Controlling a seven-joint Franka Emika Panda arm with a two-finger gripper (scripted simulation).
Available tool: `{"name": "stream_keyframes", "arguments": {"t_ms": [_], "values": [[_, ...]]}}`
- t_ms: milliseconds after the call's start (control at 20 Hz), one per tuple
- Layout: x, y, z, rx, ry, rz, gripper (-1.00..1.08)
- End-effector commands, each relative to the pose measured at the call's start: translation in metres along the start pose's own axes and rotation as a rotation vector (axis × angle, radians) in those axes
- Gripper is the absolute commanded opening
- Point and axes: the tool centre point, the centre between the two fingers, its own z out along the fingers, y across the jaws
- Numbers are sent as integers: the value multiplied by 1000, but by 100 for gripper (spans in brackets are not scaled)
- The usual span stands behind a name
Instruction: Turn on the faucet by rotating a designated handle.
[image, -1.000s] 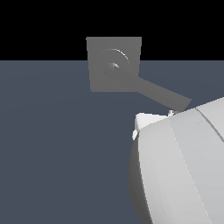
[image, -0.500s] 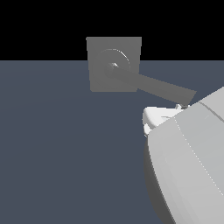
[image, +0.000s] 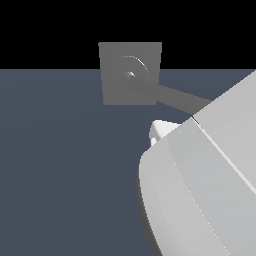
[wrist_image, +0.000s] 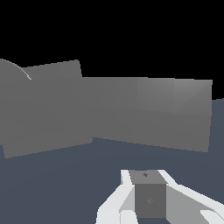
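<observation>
The faucet (image: 112, 85) is a matte grey square block with a raised round disc (image: 131, 74) on its face. The handle (image: 177, 97), a long flat grey bar, runs from the disc's centre down toward the exterior view's right. Its far end is hidden behind my white arm (image: 200, 190). In the wrist view the handle (wrist_image: 148, 113) fills the middle and the block (wrist_image: 43, 109) lies beside it. My gripper (wrist_image: 146, 177) sits just short of the bar's long edge, its white fingers (wrist_image: 170, 199) closed together with no gap, holding nothing.
A flat dark blue-grey floor (image: 60, 165) spreads under everything, with black background above it. My bulky arm fills the lower part of the exterior view's right, and a small white part (image: 159, 130) juts out just below the handle.
The handle's far end has swung upward in the exterior view, so the bar lies at a shallower slope. My arm has shifted and now covers the bar's tip.
</observation>
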Motion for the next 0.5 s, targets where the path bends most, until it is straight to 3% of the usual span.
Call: {"name": "stream_keyframes", "arguments": {"t_ms": [0, 450], "values": [[-4, -8, 0, 46, -66, -5, -100], [33, -2, 3, 45, -56, -38, -100]]}}
